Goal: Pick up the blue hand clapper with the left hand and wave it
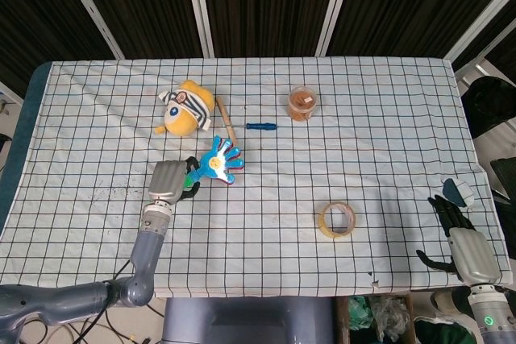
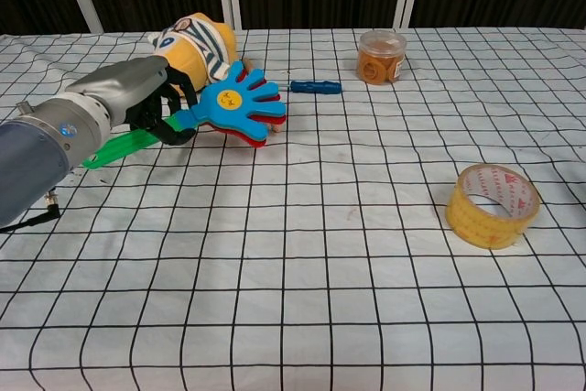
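Note:
The blue hand clapper (image 1: 218, 162) (image 2: 236, 105) is a flat blue palm with a yellow smiley, red layer beneath and a green handle. My left hand (image 1: 168, 181) (image 2: 135, 96) grips its handle and holds it raised off the cloth, the palm pointing toward the wooden stick. The green handle end (image 2: 114, 150) sticks out behind the hand. My right hand (image 1: 466, 245) hangs off the table's right front corner, fingers apart, holding nothing.
A yellow striped plush toy (image 1: 187, 108) (image 2: 194, 42) lies just beyond the clapper. A wooden stick (image 1: 226, 124), a blue screwdriver (image 1: 260, 126) (image 2: 315, 87), an orange jar (image 1: 302, 103) (image 2: 381, 56) and a tape roll (image 1: 337, 219) (image 2: 492, 204) lie on the checked cloth (image 1: 379, 151).

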Robot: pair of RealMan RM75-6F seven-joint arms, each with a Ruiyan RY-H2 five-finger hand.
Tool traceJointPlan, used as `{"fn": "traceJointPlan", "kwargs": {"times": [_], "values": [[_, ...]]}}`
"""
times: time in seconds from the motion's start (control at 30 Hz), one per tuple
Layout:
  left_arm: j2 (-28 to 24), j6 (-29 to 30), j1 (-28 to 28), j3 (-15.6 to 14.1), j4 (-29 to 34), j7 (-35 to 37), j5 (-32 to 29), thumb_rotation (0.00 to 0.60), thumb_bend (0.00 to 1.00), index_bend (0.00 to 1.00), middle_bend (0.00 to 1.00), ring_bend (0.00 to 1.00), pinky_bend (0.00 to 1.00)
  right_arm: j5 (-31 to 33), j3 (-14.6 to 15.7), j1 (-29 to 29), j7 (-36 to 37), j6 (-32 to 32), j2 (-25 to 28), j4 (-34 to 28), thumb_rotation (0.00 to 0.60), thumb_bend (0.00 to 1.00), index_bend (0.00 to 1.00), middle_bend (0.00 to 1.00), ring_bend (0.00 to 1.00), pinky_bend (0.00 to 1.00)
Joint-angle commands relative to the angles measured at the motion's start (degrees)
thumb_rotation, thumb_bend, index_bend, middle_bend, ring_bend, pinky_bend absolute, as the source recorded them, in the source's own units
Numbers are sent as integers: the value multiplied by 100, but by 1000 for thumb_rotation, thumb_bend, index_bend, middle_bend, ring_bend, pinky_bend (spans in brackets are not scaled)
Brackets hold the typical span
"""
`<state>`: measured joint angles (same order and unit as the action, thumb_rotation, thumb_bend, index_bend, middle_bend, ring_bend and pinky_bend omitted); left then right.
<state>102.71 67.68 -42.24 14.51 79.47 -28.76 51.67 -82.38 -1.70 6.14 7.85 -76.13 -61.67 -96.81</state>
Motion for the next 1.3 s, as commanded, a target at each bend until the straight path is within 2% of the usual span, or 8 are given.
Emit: {"fn": "traceJointPlan", "kwargs": {"times": [0.03,0.27,0.57,0.73,0.93,1.13,1.23,1.3], "values": [[-141,156,140,-36,228,509,537,600,583,602,751,641,793,5,-6,-1,6,-3,3,-3,600,193,0,0,0,154],[-440,406,304,-218,490,1186,1464,600,608,650,826,711,916,-3,-3,-6,17,-10,5,-9,600,195,0,0,0,155],[-828,800,408,-457,700,1916,2674,600,625,662,839,723,936,1,-12,-15,22,-33,3,-15,600,196,0,0,0,154],[-1037,1319,517,-479,1037,2468,3391,600,626,663,839,723,936,10,-19,-18,29,-39,6,-22,600,197,0,0,0,154],[-1235,2301,856,-387,1600,3170,4048,600,624,666,840,723,936,18,-20,-12,32,-21,12,-16,600,197,0,0,0,155],[-1070,2910,1283,-221,1780,3767,3728,600,624,668,841,724,936,19,-18,-12,36,-14,16,-22,600,198,0,0,0,155],[-992,2777,1443,-157,1712,4084,3201,600,622,669,841,724,936,21,-21,-15,45,-19,21,-26,600,197,0,0,0,155],[-1026,2516,1522,-111,1760,3996,2692,600,621,671,843,728,936,20,-21,-14,40,-19,22,-20,600,197,0,0,0,155]]}}
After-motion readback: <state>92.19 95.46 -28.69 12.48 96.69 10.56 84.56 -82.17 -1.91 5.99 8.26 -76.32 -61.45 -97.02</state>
